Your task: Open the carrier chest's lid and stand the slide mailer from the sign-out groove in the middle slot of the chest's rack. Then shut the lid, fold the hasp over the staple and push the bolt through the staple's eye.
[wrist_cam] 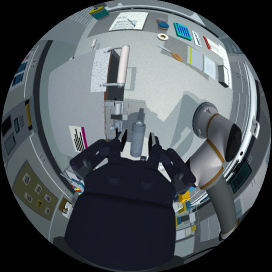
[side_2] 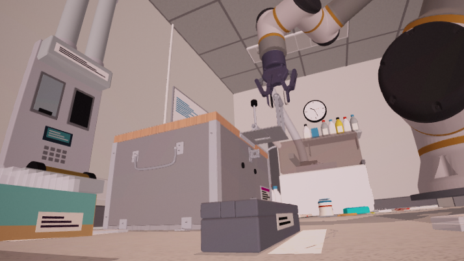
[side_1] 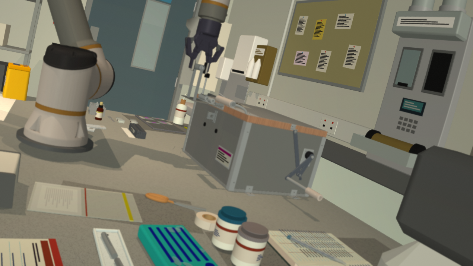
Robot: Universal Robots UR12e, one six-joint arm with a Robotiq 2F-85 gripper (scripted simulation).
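Note:
A knurled grey grip [wrist_cam: 137, 138] stands upright on the hasp plate [side_2: 264, 134] at the front top edge of the carrier chest [side_1: 251, 145]. The hasp sticks out level from the closed wood-edged lid [side_1: 264, 119]. A thin rod with a black knob [side_2: 253, 104] stands beside the grip. The lid's pale bar handle [wrist_cam: 122, 66] lies further along the top. The slide mailer and its groove are not visible to me. My gripper [wrist_cam: 137, 142] hangs straight down over the grip, with its fingers on either side of the grip's top [side_1: 200, 67]. It is open and holds nothing.
Behind the chest are the wall, a pinboard [side_1: 330, 39] and a grey machine [side_1: 426, 76]. A crank [side_1: 302, 172] hangs on the chest's end. On the bench in front lie scissors [side_1: 165, 199], tape, two jars [side_1: 239, 235] and a teal tray [side_1: 172, 244]. A grey case [side_2: 248, 224] sits nearby.

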